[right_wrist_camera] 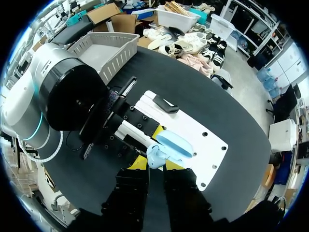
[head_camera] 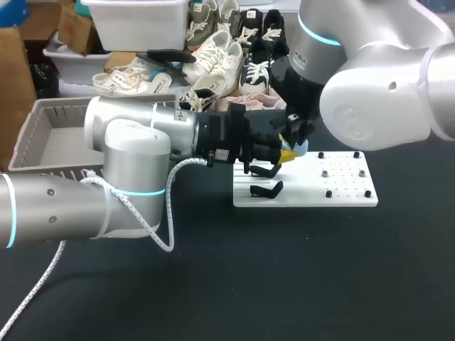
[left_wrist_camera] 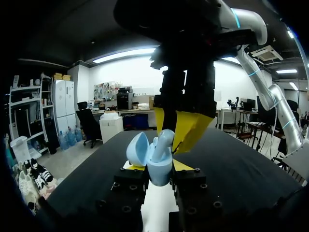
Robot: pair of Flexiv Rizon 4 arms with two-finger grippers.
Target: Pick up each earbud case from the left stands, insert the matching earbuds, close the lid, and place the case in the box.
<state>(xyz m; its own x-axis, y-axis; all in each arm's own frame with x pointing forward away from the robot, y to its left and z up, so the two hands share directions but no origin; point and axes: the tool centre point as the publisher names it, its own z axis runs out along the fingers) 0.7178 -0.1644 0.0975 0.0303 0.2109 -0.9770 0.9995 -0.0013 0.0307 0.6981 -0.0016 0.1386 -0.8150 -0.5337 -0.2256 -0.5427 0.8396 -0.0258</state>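
1. While the left gripper clamps the open light-blue case near the white stand board, the right gripper pinches an earbud at its mouth.
2. A tilted earbud may jam or fall out.
3. Too strong a push could twist the case.

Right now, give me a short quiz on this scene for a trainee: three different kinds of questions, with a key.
1. True or false: the earbud case has its lid shut.
2. Which fingers grip the case? A) left arm's B) right arm's C) neither
3. Fill in: the right arm's fingers pinch an ____ over the case.
Key: 1 false; 2 A, the left arm's fingers; 3 earbud.
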